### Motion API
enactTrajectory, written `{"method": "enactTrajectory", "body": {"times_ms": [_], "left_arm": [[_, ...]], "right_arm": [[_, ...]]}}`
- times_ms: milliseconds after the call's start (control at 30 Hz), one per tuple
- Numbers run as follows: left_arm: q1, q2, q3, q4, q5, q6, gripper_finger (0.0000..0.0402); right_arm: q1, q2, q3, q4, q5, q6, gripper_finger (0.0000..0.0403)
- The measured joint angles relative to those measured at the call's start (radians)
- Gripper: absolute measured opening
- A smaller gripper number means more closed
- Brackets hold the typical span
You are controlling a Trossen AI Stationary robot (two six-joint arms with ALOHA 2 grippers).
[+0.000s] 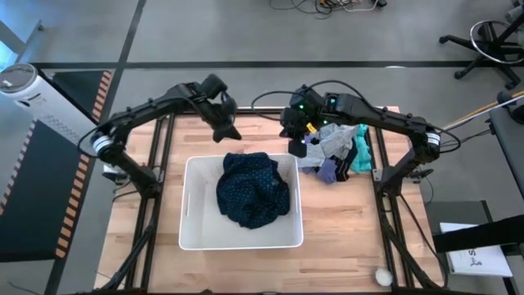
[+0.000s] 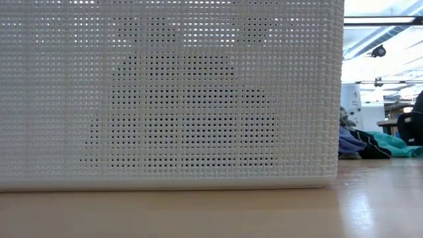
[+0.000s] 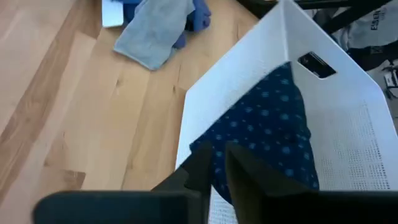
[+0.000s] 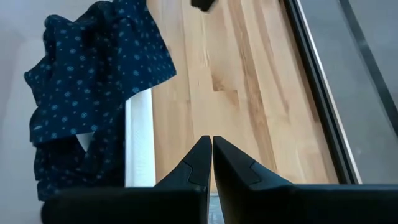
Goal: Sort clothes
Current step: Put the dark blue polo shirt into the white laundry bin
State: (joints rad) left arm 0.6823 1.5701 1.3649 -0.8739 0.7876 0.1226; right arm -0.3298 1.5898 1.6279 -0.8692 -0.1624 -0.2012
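Right now the right gripper (image 4: 208,163) has its two fingers pressed tip to tip, nothing between them, only bare wood of the table (image 4: 249,87) past the tips. It hangs above the far edge of the table, at about one o'clock from the white bin (image 1: 196,233), just left of the loose heap of clothes.

Across from it, the left gripper (image 3: 216,167) shows a thin slit between its fingers, so nearly closed, and nothing is caught in it. It hovers at about twelve o'clock from the bin, just past the far rim, looking down on the dotted cloth.

Out from the fingers now: the navy dotted garment (image 1: 252,190) is bunched up inside the bin, filling its middle and far half, with one fold lapping up against the far rim. At two o'clock from the bin, just beside its far right corner, lies the heap: a grey garment (image 1: 337,141) on top, a lavender piece (image 1: 328,173) at the near edge, a black one (image 1: 341,165) tucked next to it, and a teal garment (image 1: 361,152) on the right side. From table height the bin's perforated wall fills nearly everything, with teal and lavender cloth peeking out beyond its right end.
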Motion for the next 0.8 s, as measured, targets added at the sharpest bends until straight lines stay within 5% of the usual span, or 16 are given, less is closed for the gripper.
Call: {"method": "enactTrajectory", "body": {"times_ms": [500, 633, 800], "left_arm": [[-0.099, 0.078, -0.001, -0.025, 0.062, 0.09, 0.0207], [-0.142, 0.07, -0.001, -0.021, 0.056, 0.161, 0.0203], [-0.19, 0.057, -0.001, -0.03, -0.037, 0.254, 0.0134]], "right_arm": [[0.0, 0.0, 0.0, -0.001, -0.003, -0.009, 0.0], [0.0, 0.0, 0.0, -0.004, -0.003, -0.009, 0.0], [0.0, -0.006, 0.0, -0.004, -0.003, -0.01, 0.0]]}}
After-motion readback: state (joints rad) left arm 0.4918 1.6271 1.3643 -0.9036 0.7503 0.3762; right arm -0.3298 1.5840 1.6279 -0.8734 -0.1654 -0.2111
